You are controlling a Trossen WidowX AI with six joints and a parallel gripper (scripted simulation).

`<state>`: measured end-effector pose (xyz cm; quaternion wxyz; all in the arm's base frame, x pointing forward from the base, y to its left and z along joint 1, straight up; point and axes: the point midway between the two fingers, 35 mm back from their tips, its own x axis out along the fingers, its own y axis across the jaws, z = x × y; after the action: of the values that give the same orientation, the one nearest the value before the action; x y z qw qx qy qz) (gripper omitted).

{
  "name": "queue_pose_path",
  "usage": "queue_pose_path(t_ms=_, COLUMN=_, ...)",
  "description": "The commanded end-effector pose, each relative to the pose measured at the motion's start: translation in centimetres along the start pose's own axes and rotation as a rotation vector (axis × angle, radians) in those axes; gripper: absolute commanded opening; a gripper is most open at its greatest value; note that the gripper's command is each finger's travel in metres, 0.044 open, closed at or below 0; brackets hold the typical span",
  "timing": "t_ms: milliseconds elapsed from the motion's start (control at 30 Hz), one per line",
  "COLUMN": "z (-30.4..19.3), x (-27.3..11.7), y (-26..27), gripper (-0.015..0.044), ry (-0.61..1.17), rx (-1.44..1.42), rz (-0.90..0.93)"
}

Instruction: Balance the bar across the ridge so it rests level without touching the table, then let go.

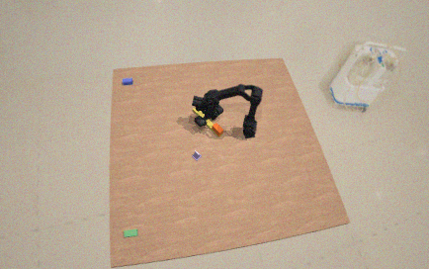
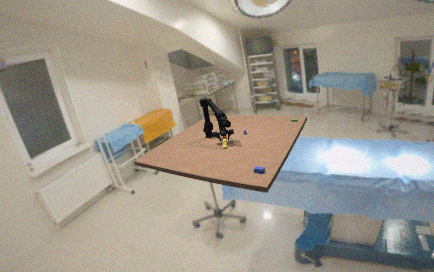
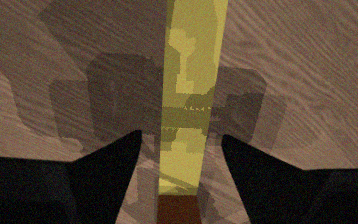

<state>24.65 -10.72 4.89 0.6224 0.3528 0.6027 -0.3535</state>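
- The fingers of the gripper [image 1: 199, 113] [image 2: 224, 136] [image 3: 181, 134] stand wide, holding nothing, with 1 black fingertip on each side of the bar.
- Between them runs the yellow bar [image 1: 210, 124] [image 2: 225, 144] [image 3: 187, 65]; the wrist view shows a gap on both sides of it.
- At 1 end of the bar is an orange block [image 1: 217, 130], dark in shadow in the wrist view [image 3: 179, 210].
- The bar is away from the ridge, and the gripper's shadows fall across it and the wood around it.
- The small purple ridge [image 1: 196, 155] [image 2: 245, 132] stands apart from the bar on the table [image 1: 223, 198] [image 2: 176, 155], nothing across it.
- The black arm [image 1: 255, 99] [image 2: 213, 107] bends over from its base to the gripper.
- Farther out, 2 more pieces lie near separate corners of the table: a blue block [image 1: 128, 81] [image 2: 259, 170] and a flat green rectangle [image 1: 130, 232] [image 2: 294, 120].
- Beyond the table edge, a blue-draped bed [image 2: 376, 175] stands alongside in the exterior view.
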Motion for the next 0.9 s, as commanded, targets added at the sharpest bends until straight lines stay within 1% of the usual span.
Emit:
queue_pose_path(t_ms=0, z=-0.09, x=0.2, y=0.01, gripper=0.0315, ry=0.003, rx=-0.004, rz=0.003)
queue_pose_path(t_ms=300, z=-0.09, x=0.2, y=0.01, gripper=0.0315, ry=0.003, rx=-0.004, rz=0.003)
queue_pose_path(t_ms=500, z=-0.07, x=0.16, y=-0.05, gripper=0.0157, ry=0.002, rx=0.0, rz=-0.001)
queue_pose_path(t_ms=767, z=-0.07, x=0.16, y=-0.05, gripper=0.0104, ry=0.002, rx=0.0, rz=-0.001)
queue_pose_path(t_ms=867, z=-0.01, x=-0.2, y=0.0, gripper=0.0025, ry=0.002, rx=0.0, rz=-0.001)
